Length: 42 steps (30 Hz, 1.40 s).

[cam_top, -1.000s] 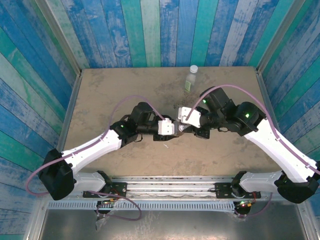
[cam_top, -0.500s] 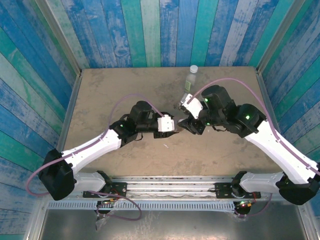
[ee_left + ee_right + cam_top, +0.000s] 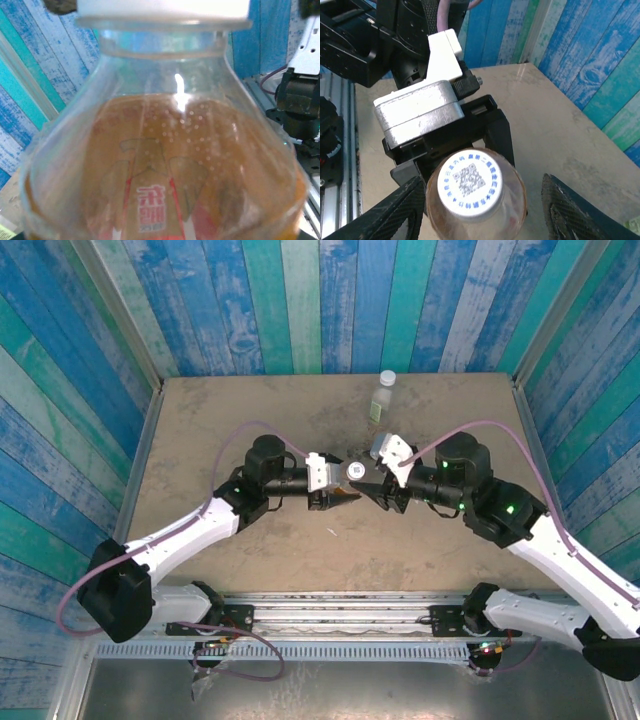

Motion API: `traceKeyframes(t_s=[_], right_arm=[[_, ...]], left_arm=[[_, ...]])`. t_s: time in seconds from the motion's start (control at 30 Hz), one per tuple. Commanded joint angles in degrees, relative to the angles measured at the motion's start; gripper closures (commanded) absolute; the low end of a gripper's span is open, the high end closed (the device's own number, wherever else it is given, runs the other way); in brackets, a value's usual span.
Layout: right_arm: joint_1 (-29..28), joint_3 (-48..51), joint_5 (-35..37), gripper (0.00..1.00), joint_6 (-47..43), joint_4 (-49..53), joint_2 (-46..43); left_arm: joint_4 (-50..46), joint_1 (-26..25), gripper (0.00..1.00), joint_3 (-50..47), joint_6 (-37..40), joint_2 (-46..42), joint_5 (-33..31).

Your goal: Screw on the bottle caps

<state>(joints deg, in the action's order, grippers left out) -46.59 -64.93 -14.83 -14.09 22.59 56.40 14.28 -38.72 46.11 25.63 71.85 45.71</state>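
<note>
Amber bottle (image 3: 357,478) sits in left gripper (image 3: 345,491); green-label bottle (image 3: 381,400) behind.

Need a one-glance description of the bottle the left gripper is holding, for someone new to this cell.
Look at the middle of the tan table, where the left gripper holds an amber bottle. Unlike the pale bottle standing alone near the far edge, it has orange-brown liquid, a reddish label, and a QR code printed on its white cap.
</note>
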Motion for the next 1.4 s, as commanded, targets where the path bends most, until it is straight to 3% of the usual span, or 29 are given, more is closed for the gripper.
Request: traceKeyframes(t_s=[0.0,0.3,0.53,0.57,0.8,0.93,1.07,1.37], right_arm=[[0.1,0.6,-3.0,0.43,1.7,-3.3,0.7],[0.1,-0.1,-4.7,0.75,0.8,-2.2,2.7],[0.3,1.3,2.3,0.76,1.0,-2.4,2.1],[0.7,1.8,4.3,0.76,1.5,-2.8,2.0],[8.6,6.9,10.4,0.76,7.5,-9.2,4.1],[14.8,8.6,11.3,0.77,12.0,-15.7,8.8],[16.9,7.7,12.0,0.77,12.7,-21.5,16.1],[19.6,2.2,10.1,0.76,12.5,-33.5,32.3]], left_arm=[[1.5,0.1,0.45,0.2,-1.1,-2.0,3.1],[-0.3,0.1,0.43,0.5,0.3,-2.2,2.4],[2.3,0.0,0.01,-0.7,-1.0,-3.7,-3.8],[3.9,0.0,0.06,-1.4,-2.0,-4.1,-5.8],[17.0,-0.2,0.06,-9.1,-13.4,-5.9,-18.2],[21.8,-1.1,0.06,-13.0,-15.5,-5.3,-26.7],[27.2,-1.8,0.06,-15.8,-18.2,-3.8,-32.4],[30.5,-2.0,0.06,-21.4,-22.1,-1.6,-36.3]])
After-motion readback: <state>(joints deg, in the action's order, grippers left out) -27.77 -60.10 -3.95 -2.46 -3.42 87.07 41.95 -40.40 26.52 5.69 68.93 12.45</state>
